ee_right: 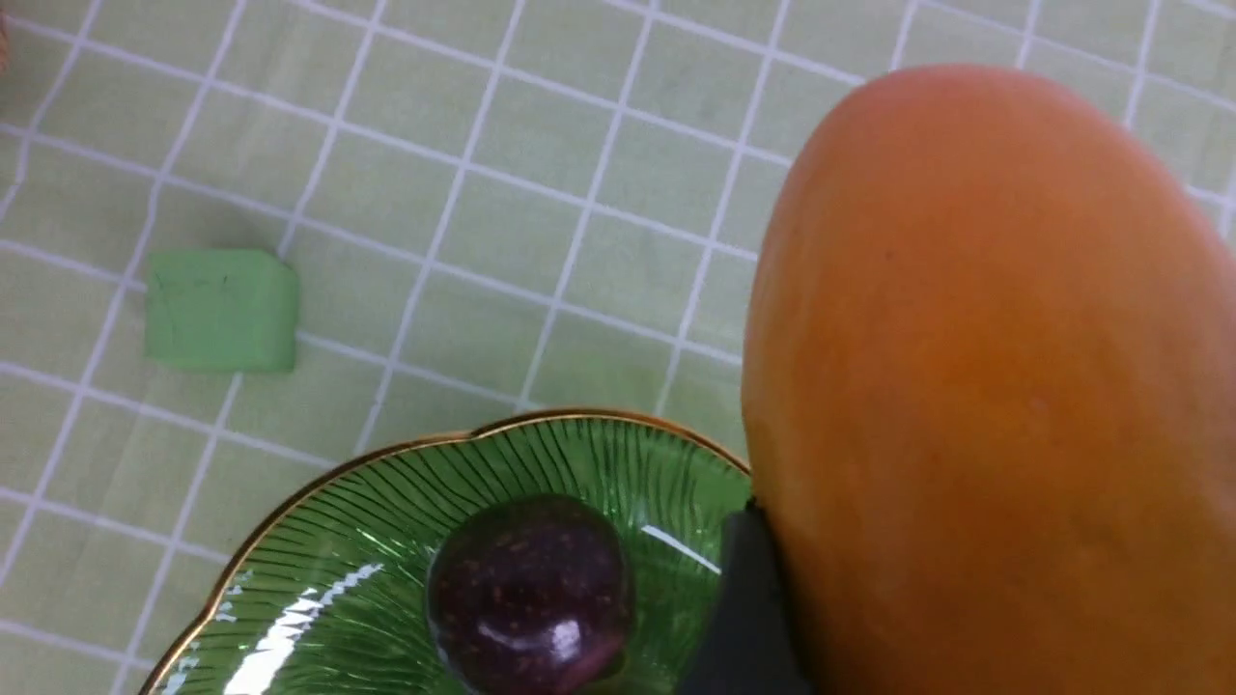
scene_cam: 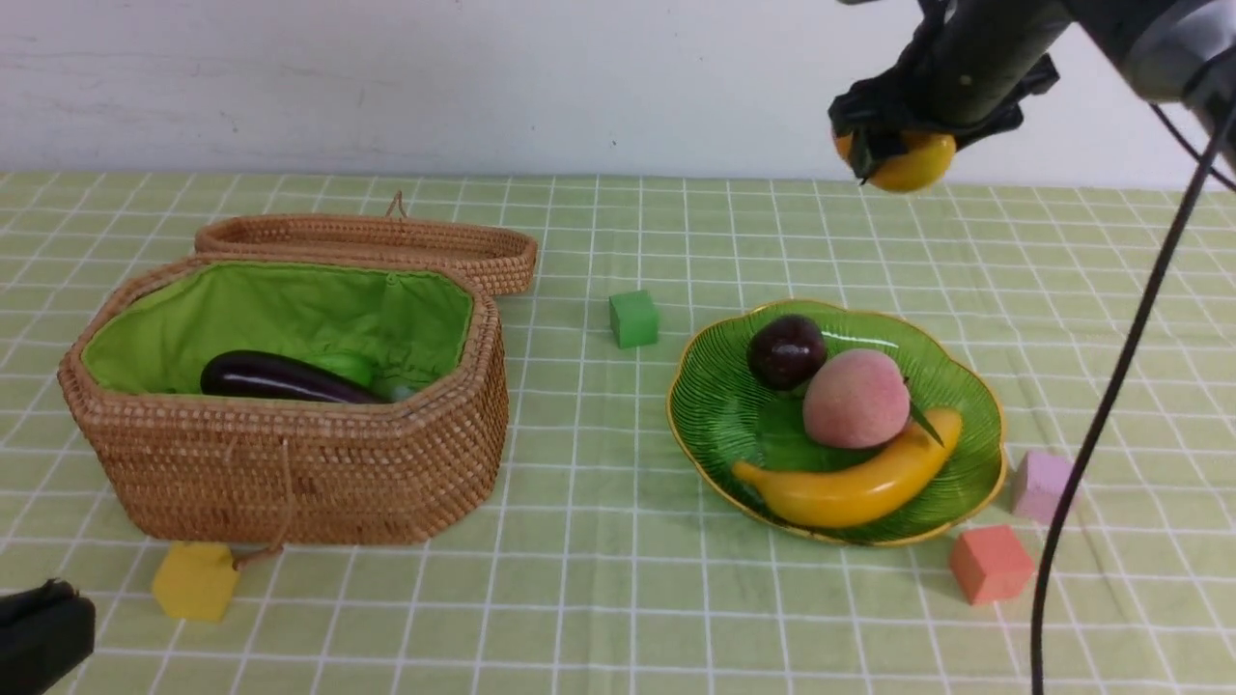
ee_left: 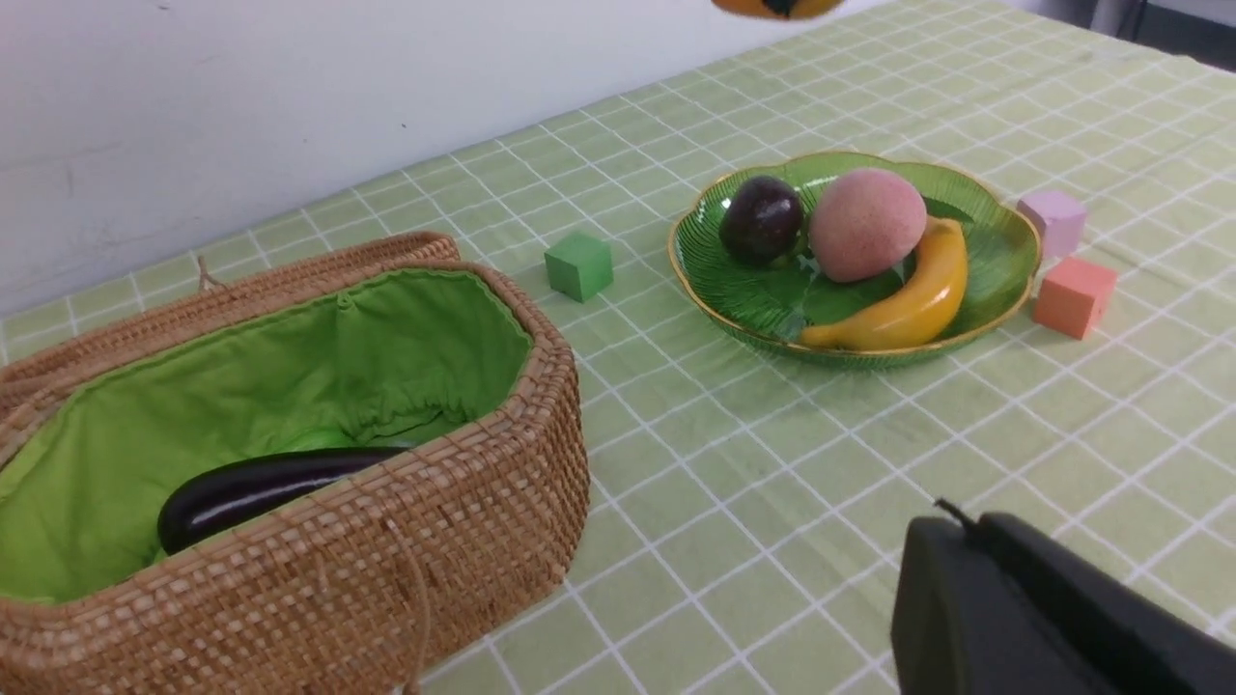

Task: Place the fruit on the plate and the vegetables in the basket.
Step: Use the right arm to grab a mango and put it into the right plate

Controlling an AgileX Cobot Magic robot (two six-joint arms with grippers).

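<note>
Nearest me, my left gripper (scene_cam: 43, 632) is held up in the air at the table's near left edge, fingers pressed together on nothing, with a yellow cube (scene_cam: 196, 579) just beyond it, touching the basket's front. The basket (scene_cam: 290, 463) stands open with the eggplant (scene_cam: 285, 379) lying inside on the green lining, a bit of light-green gourd (scene_cam: 348, 365) behind it; I cannot see a carrot. To the right, an orange cube (scene_cam: 990, 563) and a pink cube (scene_cam: 1041, 485) lie just beside the plate (scene_cam: 715, 410), which holds the banana (scene_cam: 855, 483) at its near side, the peach (scene_cam: 856, 398) against it, and the mangosteen (scene_cam: 786, 351) behind. A green cube (scene_cam: 633, 319) lies between basket and plate. Further back, the lid (scene_cam: 372, 246) rests behind the basket. My right gripper (scene_cam: 893, 145) grips the mango (scene_cam: 912, 162) in the air, above the plate's far side.
</note>
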